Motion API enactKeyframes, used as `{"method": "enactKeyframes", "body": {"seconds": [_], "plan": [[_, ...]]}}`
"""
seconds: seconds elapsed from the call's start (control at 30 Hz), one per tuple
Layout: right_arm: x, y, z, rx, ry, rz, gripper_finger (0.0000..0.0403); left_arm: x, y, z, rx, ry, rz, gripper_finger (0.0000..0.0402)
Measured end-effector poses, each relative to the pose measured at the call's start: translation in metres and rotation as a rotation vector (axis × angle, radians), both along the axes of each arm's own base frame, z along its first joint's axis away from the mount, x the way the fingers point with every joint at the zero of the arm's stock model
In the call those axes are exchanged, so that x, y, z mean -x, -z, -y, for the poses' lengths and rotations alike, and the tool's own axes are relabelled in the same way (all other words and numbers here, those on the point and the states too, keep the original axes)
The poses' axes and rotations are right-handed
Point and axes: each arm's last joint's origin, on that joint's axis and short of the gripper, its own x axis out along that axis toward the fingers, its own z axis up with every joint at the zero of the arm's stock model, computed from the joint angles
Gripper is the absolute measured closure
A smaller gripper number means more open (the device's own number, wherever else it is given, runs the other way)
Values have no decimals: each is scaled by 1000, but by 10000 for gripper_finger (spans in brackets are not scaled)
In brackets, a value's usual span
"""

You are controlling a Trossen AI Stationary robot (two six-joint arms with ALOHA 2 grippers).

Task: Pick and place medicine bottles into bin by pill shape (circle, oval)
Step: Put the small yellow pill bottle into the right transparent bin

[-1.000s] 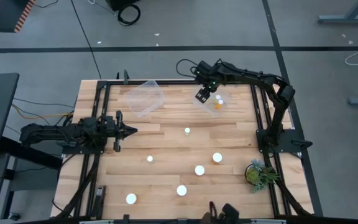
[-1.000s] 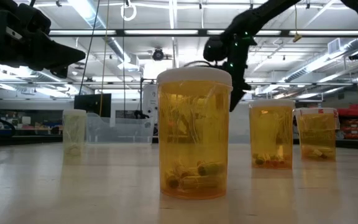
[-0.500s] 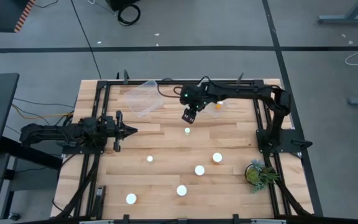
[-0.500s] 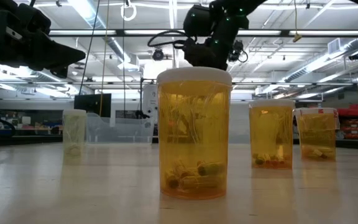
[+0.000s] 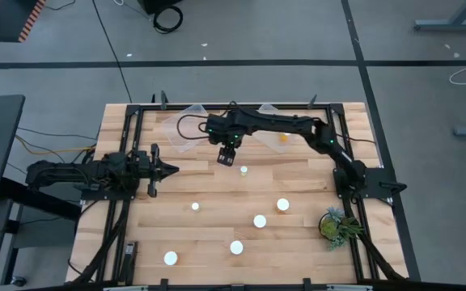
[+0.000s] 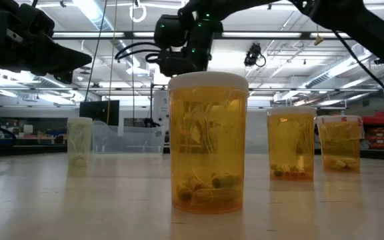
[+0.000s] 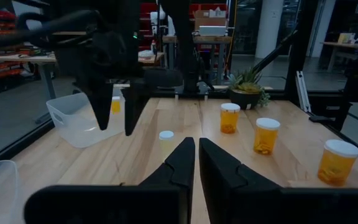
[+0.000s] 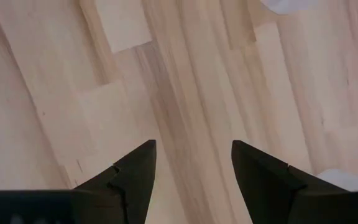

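Observation:
Six amber and pale bottles with white caps stand on the wooden table: a small one [image 5: 243, 170], and others [image 5: 195, 207], [image 5: 282, 204], [image 5: 259, 220], [image 5: 236, 247], [image 5: 171, 258]. Another bottle [image 5: 284, 137] lies in the far right clear bin [image 5: 275, 110]. My right gripper [image 5: 226, 158] hangs open and empty above bare wood [image 8: 194, 146], just to the far left of the small bottle [image 7: 166, 135]. My left gripper [image 5: 168, 169] is shut and empty at the table's left [image 7: 196, 146].
A second clear bin [image 5: 188, 125] stands at the far left, close to my right gripper. A green plant [image 5: 335, 225] stands at the right edge. The black frame rails [image 5: 128, 162] run along both sides. In the low view one bottle [image 6: 209, 143] stands close in front.
My right gripper has swung from above the far right bin toward the table's left and a little toward the near edge. It now hangs between the two bins, beside the small bottle. The bottles have kept their places.

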Motion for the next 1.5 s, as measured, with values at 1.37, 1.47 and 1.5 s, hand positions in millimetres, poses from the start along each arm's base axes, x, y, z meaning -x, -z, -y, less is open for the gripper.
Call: {"method": "enactKeyframes", "body": {"seconds": [1.37,1.47,1.5], "plan": [[12,79,-61,-30,-190,-272,160,0,0,0,0,0,1,375],[13,81,-61,-30,-190,-273,178,0,0,0,0,0,1,371],[13,81,-61,-30,-189,-273,185,0,0,0,0,0,1,369]]}}
